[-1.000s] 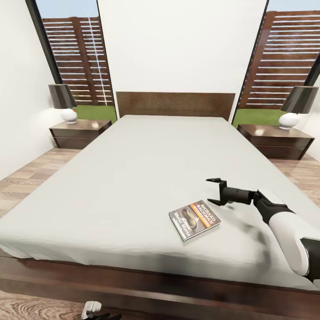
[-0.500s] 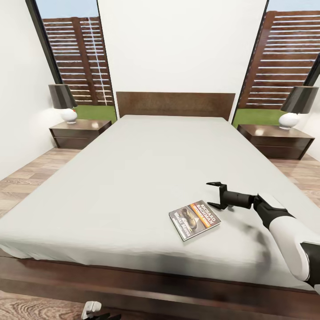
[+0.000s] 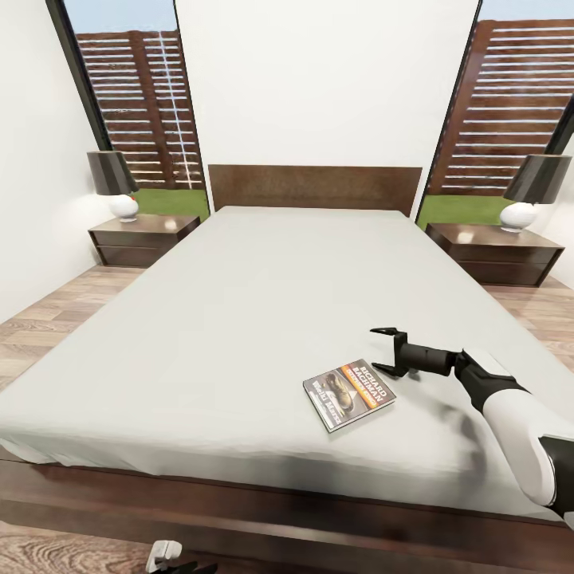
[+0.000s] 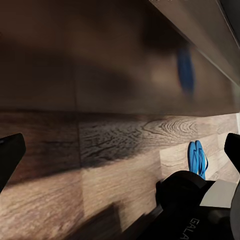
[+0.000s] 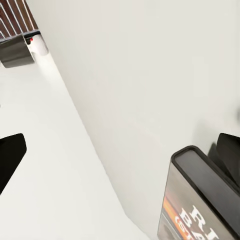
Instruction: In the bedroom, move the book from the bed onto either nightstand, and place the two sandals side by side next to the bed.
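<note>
The book (image 3: pixel 348 393) lies flat on the light-grey bed (image 3: pixel 263 303), near its foot and right of centre; its dark cover has an orange title band. My right gripper (image 3: pixel 376 349) hovers open just beyond the book's far right corner, fingers spread and holding nothing. In the right wrist view the book's corner (image 5: pixel 200 200) sits close to one finger of the right gripper (image 5: pixel 120 150). My left gripper (image 3: pixel 171 558) hangs low by the bed's foot. Through the open left gripper (image 4: pixel 122 145) the blue sandals (image 4: pixel 198 157) show close together on the wood floor beside the dark bed frame (image 4: pixel 125 45).
A dark nightstand (image 3: pixel 143 237) with a lamp (image 3: pixel 113 183) stands left of the headboard, and another nightstand (image 3: pixel 494 251) with a lamp (image 3: pixel 534 191) on the right. Plank floor runs along both sides of the bed. Tall windows flank the white wall.
My right gripper has sunk slightly toward the mattress and the book, still open. The book and the view have not shifted.
</note>
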